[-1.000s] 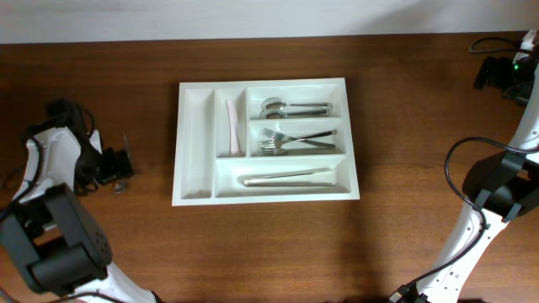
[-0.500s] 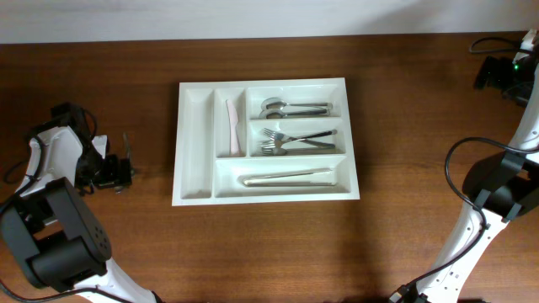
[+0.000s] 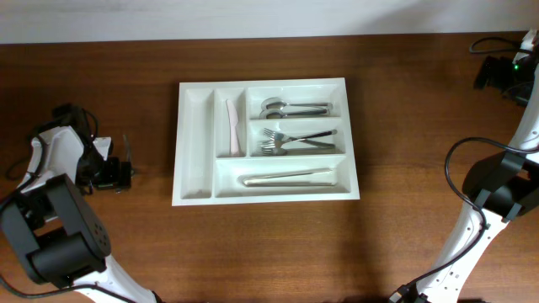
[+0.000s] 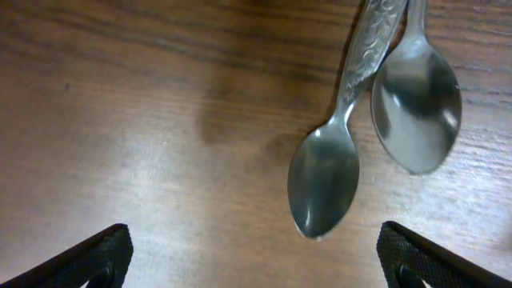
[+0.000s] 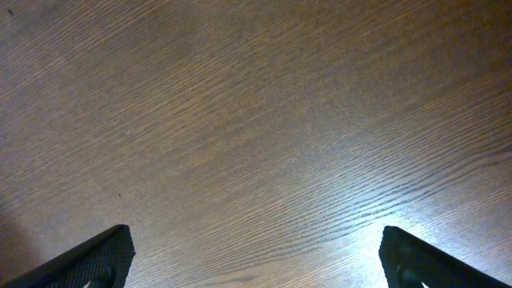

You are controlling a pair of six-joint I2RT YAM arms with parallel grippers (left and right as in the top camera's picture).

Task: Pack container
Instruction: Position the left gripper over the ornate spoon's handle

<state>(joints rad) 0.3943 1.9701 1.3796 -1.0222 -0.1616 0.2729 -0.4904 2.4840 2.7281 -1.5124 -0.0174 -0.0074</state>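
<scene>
The container, a large white five-compartment cutlery tray, lies mid-table. It holds spoons in the top right compartment, forks in the middle one and long pale utensils in the bottom one. A pink utensil lies in one narrow compartment. Two loose steel spoons lie on the wood left of the tray, seen as a thin shape from overhead. My left gripper is open and empty, just short of their bowls. My right gripper is open over bare wood at the far right.
The leftmost narrow compartment of the tray is bare. Black cables loop beside the right arm near the table's right edge. A pale wall strip runs along the table's far edge.
My left gripper has shifted slightly down beside the loose spoons. The tray, its contents and the right arm have not moved.
</scene>
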